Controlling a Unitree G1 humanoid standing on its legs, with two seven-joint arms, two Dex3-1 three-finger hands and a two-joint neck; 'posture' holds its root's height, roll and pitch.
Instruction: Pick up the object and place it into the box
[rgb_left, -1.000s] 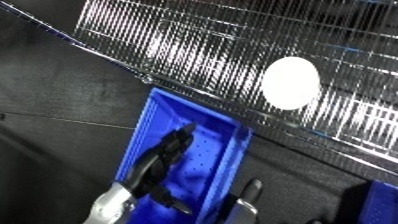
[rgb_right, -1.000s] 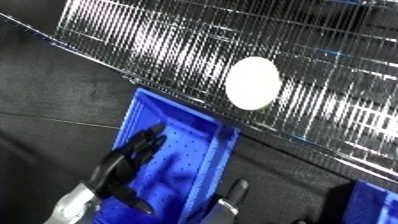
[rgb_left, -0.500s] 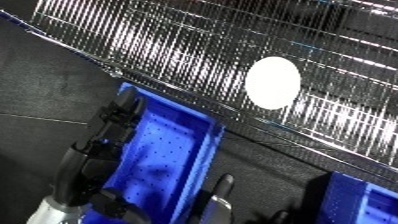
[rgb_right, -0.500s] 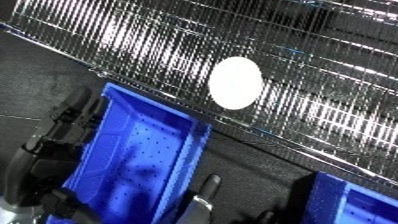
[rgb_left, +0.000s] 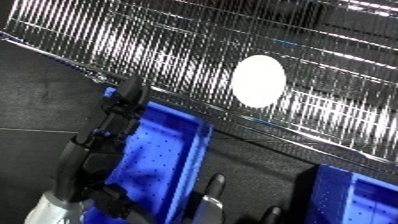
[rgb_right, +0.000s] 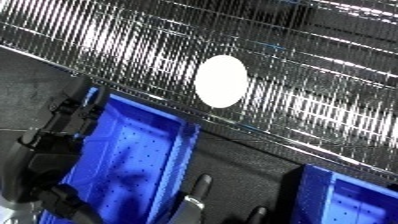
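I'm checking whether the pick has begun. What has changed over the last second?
The left hand has moved from over the middle of the blue bin to its left wall, fingers reaching past the far corner. Nothing was taken hold of or let go. The whole view has shifted, so the camera moved. The white oval object stays on the wire rack; a second blue bin still shows at the right.

A dark floor (rgb_left: 35, 100) carries two blue bins — one near (rgb_right: 133, 165), one right (rgb_right: 355, 200).

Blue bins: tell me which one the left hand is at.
The larger blue bin at the view's left; the left hand lies along its left wall. The other bin sits lower right.
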